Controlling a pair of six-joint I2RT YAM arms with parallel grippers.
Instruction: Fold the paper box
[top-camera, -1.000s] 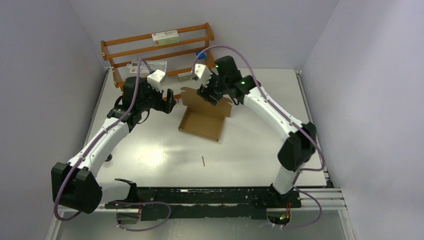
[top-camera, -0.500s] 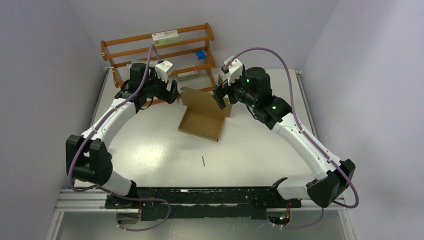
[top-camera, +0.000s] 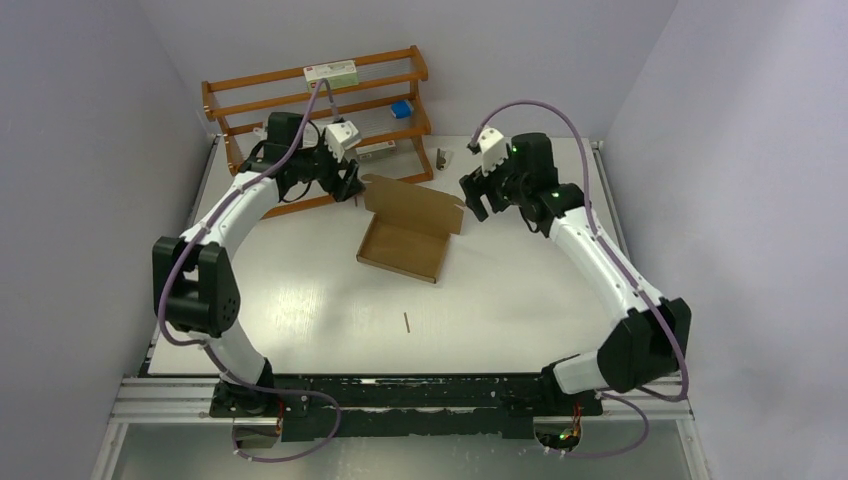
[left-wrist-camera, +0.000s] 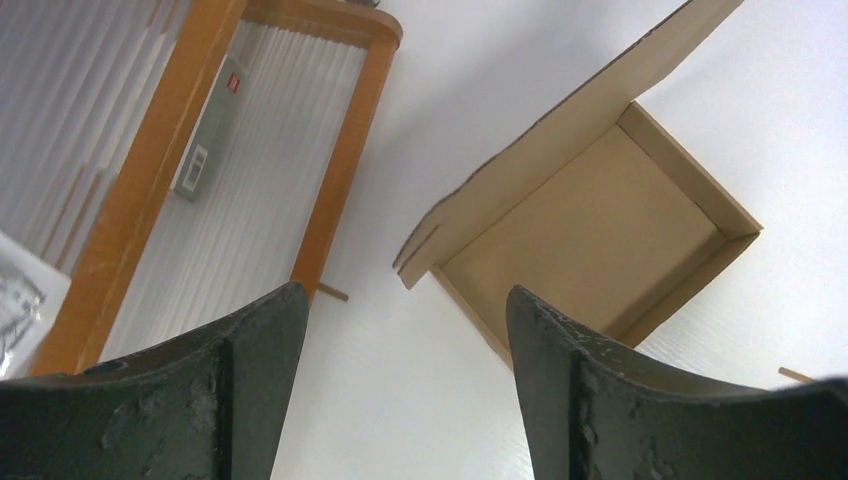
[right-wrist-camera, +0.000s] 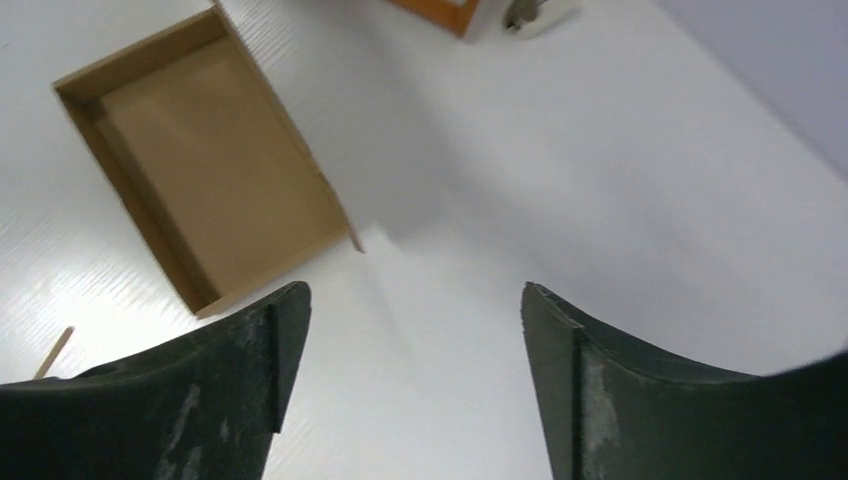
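The paper box (top-camera: 405, 245) is a shallow brown cardboard tray on the white table, its lid flap (top-camera: 415, 200) standing up at the far side. It also shows in the left wrist view (left-wrist-camera: 590, 235) and in the right wrist view (right-wrist-camera: 215, 165). My left gripper (top-camera: 350, 187) is open and empty, just left of the flap's far left corner. My right gripper (top-camera: 473, 200) is open and empty, just right of the flap's right end. Neither touches the box.
A wooden rack (top-camera: 320, 100) stands at the back with a white red-labelled carton (top-camera: 330, 72) on top and a small blue box (top-camera: 402, 108). A small metal item (top-camera: 441, 157) lies near the rack. A thin stick (top-camera: 406, 322) lies in front of the box.
The left gripper has moved slightly closer to the lid flap, and the right has drawn away out to the right. The box has stayed in place with its flap up.
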